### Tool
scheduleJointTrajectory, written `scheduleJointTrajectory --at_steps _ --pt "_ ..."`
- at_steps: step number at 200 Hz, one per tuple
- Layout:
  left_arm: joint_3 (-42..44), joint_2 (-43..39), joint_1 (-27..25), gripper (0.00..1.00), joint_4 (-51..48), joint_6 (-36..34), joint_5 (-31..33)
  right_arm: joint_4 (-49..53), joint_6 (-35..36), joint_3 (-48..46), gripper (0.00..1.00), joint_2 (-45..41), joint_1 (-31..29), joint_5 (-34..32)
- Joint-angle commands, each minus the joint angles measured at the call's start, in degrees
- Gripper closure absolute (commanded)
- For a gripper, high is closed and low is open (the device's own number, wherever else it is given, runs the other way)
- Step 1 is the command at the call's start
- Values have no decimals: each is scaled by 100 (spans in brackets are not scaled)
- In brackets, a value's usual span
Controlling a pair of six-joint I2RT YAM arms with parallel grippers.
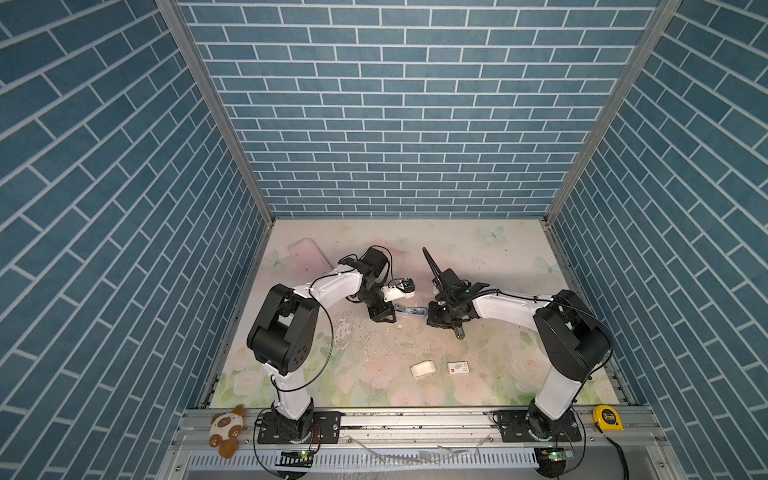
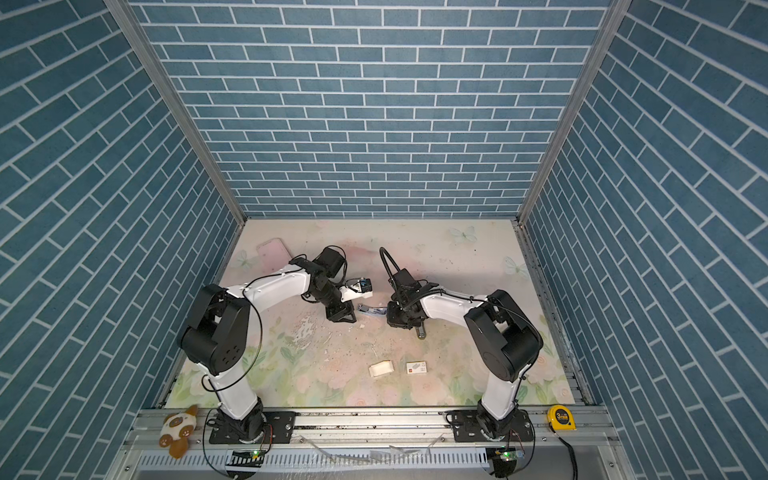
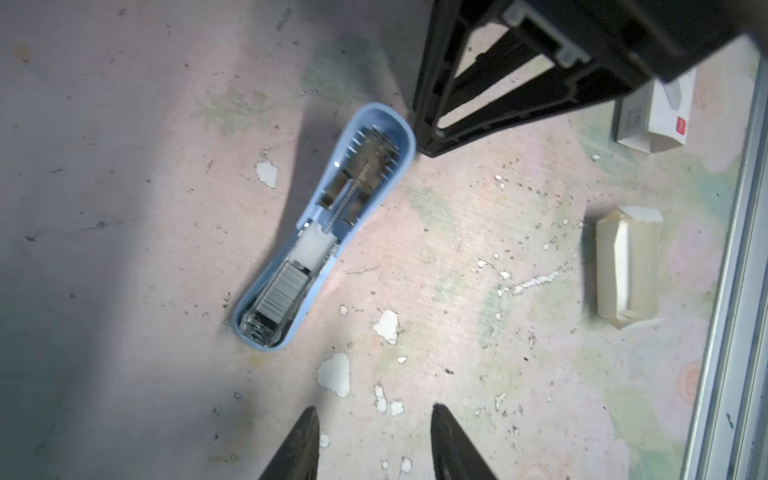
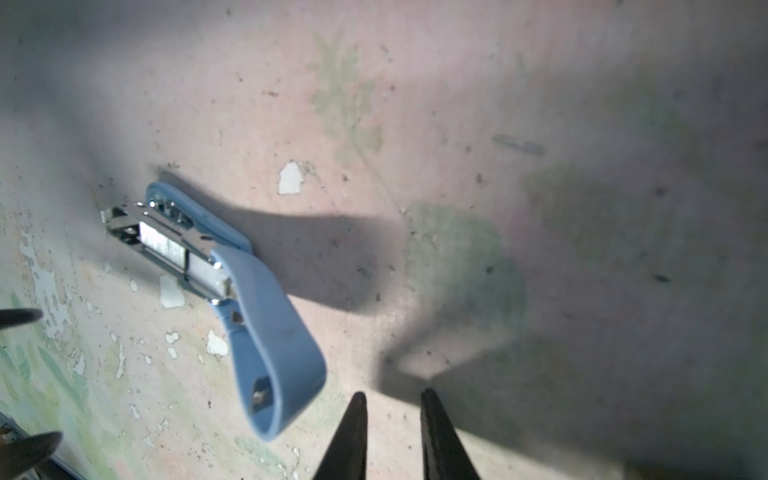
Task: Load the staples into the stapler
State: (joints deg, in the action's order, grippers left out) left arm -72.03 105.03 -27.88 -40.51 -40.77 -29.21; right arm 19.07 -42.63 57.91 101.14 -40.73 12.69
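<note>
Phone point(image 1: 308, 257), pink, flat at back left of surface point(image 1: 498, 257). Left fingers point(image 3: 299, 449) moderately apart, empty, near the stapler's metal end. Stapler point(image 3: 324, 228), light blue, hinged open, lies on the surface between the two arms. Staples point(image 3: 282, 297) sit in its open channel, toward that metal end. Right fingers point(image 4: 349, 436) show a narrow gap, gripping nothing, near the stapler's blue lid. White tray point(image 1: 423, 368) and red-marked sleeve point(image 1: 458, 368) lie side by side nearer the arm bases, apart from the stapler.
</note>
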Motion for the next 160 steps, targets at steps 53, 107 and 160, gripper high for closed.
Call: scheduleJointTrajectory --at_steps 53,107,160 --pt "-631 183 150 47 432 1299 138 -38 -74 182 76 137 217 179" --pt "-1856 1193 131 47 -174 1597 315 166 -93 84 78 -166 241 287" --pt "-2224 1645 72 56 -694 1835 466 511 -279 -412 78 -1210 237 45"
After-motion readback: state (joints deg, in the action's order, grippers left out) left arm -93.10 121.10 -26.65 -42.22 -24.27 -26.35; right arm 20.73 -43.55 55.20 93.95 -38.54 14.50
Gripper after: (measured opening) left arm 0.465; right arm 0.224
